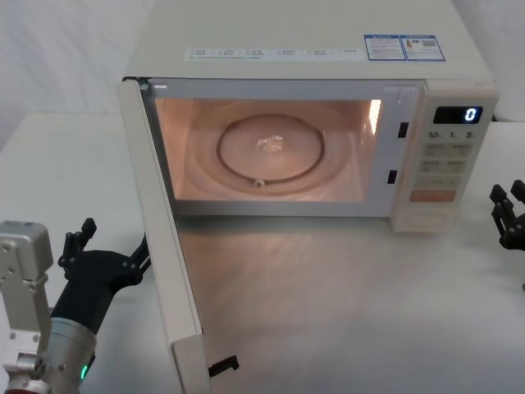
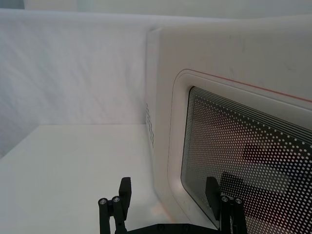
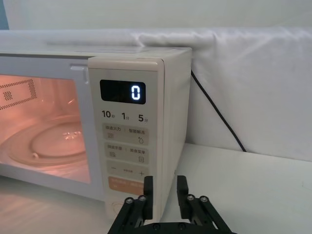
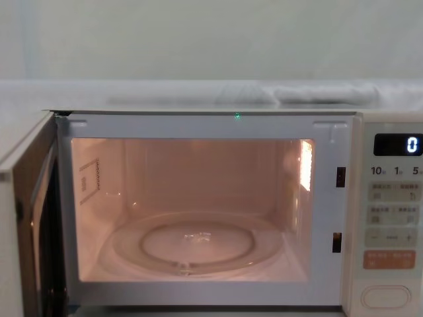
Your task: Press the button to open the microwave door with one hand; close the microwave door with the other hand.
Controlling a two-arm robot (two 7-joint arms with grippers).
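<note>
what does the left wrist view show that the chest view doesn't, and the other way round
Left wrist: the cream-white microwave door's outer face with its dotted dark glass window, and the open left gripper beside it. Chest: the lit cavity with its round glass turntable, the digital display, and the wide cream oval button. Both: the swung-open door.

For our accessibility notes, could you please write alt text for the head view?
The microwave door stands swung wide open toward the robot, showing the lit cavity and its glass turntable. The left pincer sits open just outside the door; the right pincer hangs open at the right, beyond the control panel.
</note>
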